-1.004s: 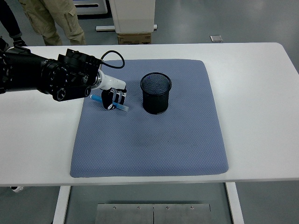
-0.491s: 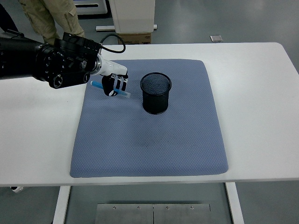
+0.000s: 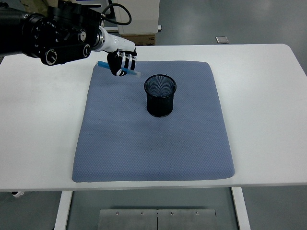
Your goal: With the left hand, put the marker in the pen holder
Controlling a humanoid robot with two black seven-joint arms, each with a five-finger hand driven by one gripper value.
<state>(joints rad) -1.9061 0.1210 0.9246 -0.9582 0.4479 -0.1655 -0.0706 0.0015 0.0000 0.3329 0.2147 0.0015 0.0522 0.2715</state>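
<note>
My left hand (image 3: 121,63) hangs above the far left corner of the blue-grey mat (image 3: 153,143), its fingers curled around a blue marker (image 3: 103,64). The marker lies almost level in the grip, one end pointing left and the pale tip (image 3: 135,74) pointing right and slightly down. A black mesh pen holder (image 3: 160,95) stands upright on the mat, to the right of the hand and nearer to me. The hand is up and to the left of the holder's rim, apart from it. The right arm does not show.
The mat lies on a white table (image 3: 268,115). Behind the table's far edge stand a cardboard box (image 3: 138,39) and a white cabinet (image 3: 135,14). A black cable (image 3: 120,12) loops up from my left wrist.
My left hand has lifted the marker off the mat, moving up and away from me and slightly right. The person at the top left is still partly in view.
</note>
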